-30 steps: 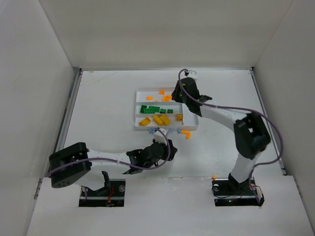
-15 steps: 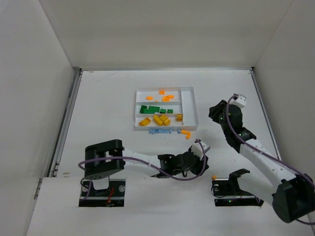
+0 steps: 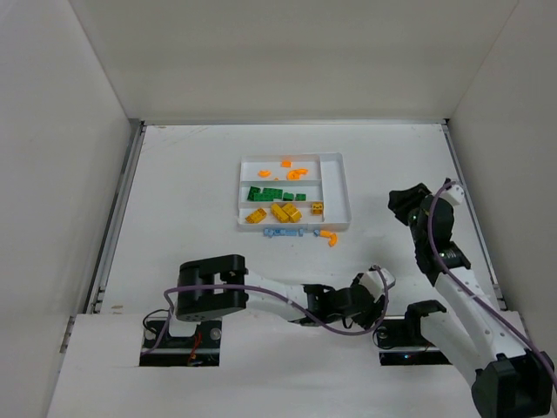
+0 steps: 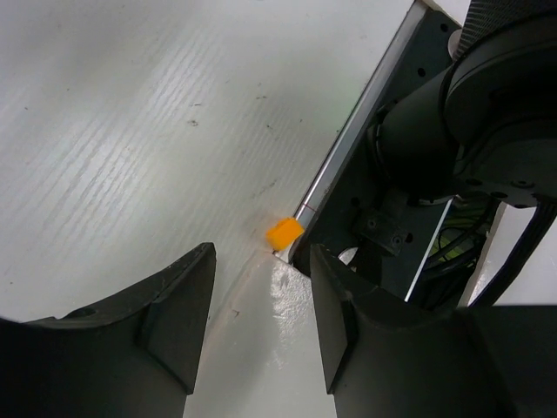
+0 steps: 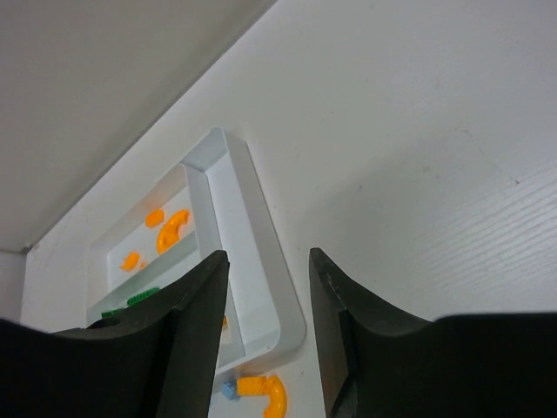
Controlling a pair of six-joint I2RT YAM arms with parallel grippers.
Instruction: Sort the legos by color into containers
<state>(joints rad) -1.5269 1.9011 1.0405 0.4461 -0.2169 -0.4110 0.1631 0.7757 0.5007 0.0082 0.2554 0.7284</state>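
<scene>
My left gripper (image 4: 261, 259) has its fingers spread with nothing between them. Just ahead of the gap, one orange brick (image 4: 284, 233) lies on the table (image 4: 130, 131), touching the edge of the right arm's base (image 4: 409, 218).

My right gripper (image 5: 265, 261) is spread as well, and empty. The tray (image 5: 252, 226) lies ahead of it, well apart, with one corner in line with the gap. Its narrow section (image 3: 334, 185) is the one nearest these fingers. Beyond that, orange bricks (image 5: 174, 231) lie in one long section, green ones (image 3: 274, 193) in the middle one, and yellow ones (image 3: 280, 212) in the third. Outside the tray, along the yellow side, lie a curved orange brick (image 5: 265, 394) and some light blue bricks (image 3: 283, 232).
</scene>
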